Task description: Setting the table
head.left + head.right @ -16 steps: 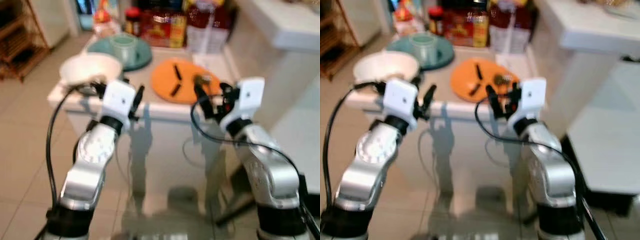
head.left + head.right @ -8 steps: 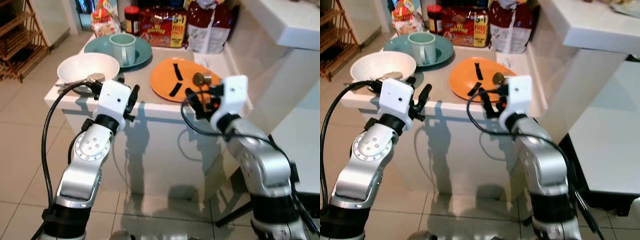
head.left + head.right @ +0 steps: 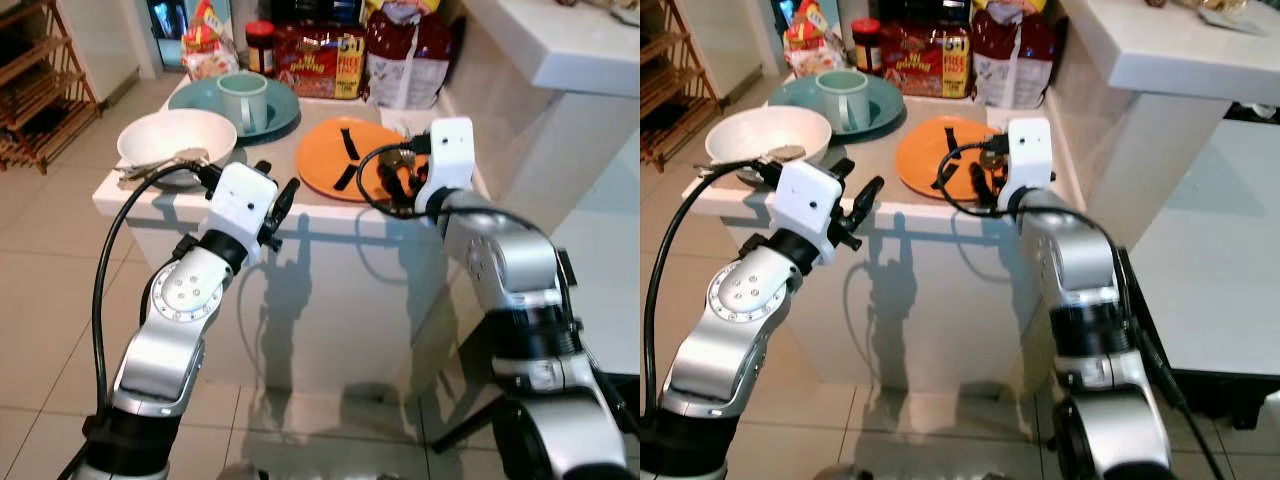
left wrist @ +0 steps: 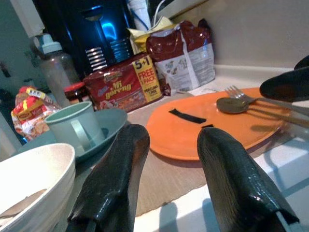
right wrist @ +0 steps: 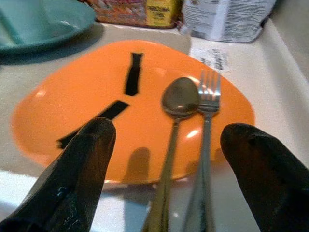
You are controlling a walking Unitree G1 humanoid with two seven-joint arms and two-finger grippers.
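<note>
1. The right gripper (image 5: 166,183) hovers at the near edge of the orange plate (image 5: 120,121), its two black fingers (image 5: 82,169) spread wide on either side of the cutlery handles, pinching nothing
2. A spoon (image 5: 176,108) and a fork (image 5: 207,104) lie side by side on the right part of the orange plate, their handles running over the plate's near rim toward the gripper
3. Two black strips (image 5: 133,72) lie on the orange plate to the left of the spoon
4. The left gripper (image 4: 166,169) is held at the front edge of the white table (image 3: 330,225), fingers apart and empty, left of the orange plate
5. A white bowl (image 3: 175,140) sits at the table's left front corner; behind it a teal mug (image 3: 243,100) stands on a teal plate (image 3: 280,105)
6. Food packets (image 3: 320,60) and a dark bag (image 3: 405,65) stand along the back of the table
</note>
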